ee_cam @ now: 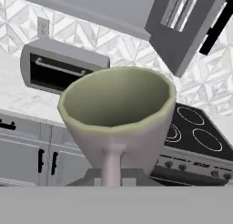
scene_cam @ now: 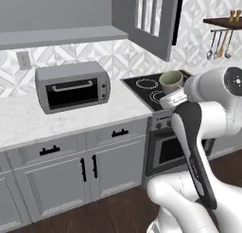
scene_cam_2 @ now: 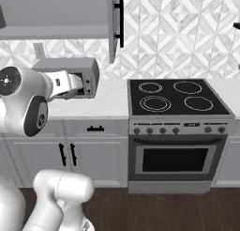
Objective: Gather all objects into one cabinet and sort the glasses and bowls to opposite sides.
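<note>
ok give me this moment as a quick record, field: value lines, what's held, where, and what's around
held item: olive-grey cup, pale green inside, upright, empty
gripper: gripper shut on the cup's handle, held in the air, apart from any surface
cabinet: wall cabinet door open, black bar handle
below: black stovetop with four rings, oven under it
counter: white marble counter with a grey toaster oven
wall: outlet on the patterned backsplash
far right: utensils hanging

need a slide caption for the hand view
Gripper holding an olive-grey cup in front of the counter, toaster oven and open cabinet door behind.
</note>
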